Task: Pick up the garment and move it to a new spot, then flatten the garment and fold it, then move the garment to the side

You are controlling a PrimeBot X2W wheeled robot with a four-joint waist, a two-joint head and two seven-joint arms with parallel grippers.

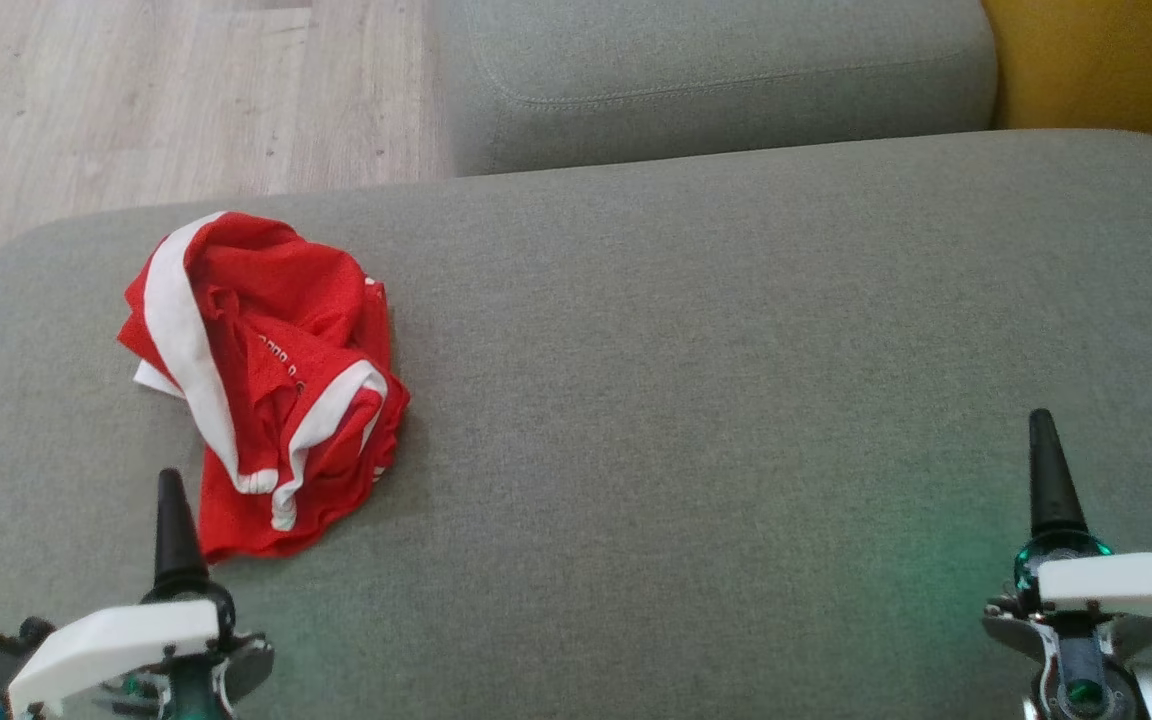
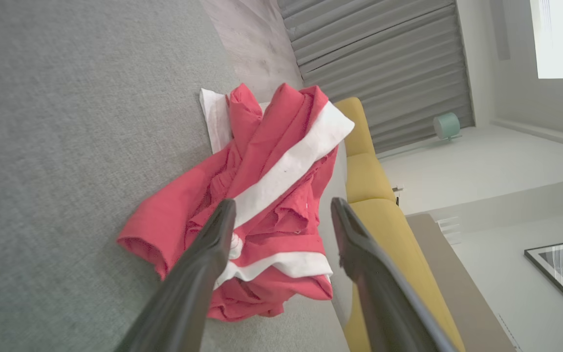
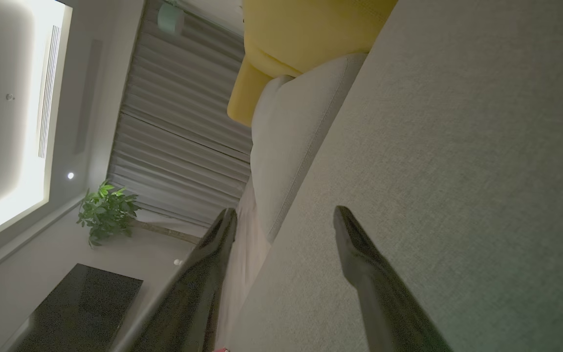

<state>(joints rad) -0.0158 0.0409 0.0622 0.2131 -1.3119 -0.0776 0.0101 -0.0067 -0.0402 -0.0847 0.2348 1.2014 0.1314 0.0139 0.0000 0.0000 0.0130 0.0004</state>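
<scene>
Plainly, the garment (image 1: pixel 276 400) lies crumpled in a heap on the left part of the grey cushion (image 1: pixel 696 400), close to the cushion's rounded far-left corner. The left claw (image 2: pixel 282 203) hangs just beside the heap's near edge. In the left wrist view the cloth lies ahead of its two spread fingers, and no contact can be made out. This claw is wide apart and holds nothing. The right claw (image 3: pixel 285 211) is well apart from the garment, over bare cushion at the lower right, its fingers likewise spread and empty.

Both arms sit low at the near edge of the head view, fingers pointing forward across the cushion, each behind a white wrist housing. Each claw is rolled on its side, so one tapered dark finger shows per arm from above.

The garment is red, fine-meshed fabric with broad white bands and a line of small white lettering, too small to read. The cushion is coarse woven grey cloth. A second grey cushion (image 1: pixel 716 80) with a stitched seam lies behind it, beside pale wood-grain floor (image 1: pixel 166 90).
</scene>
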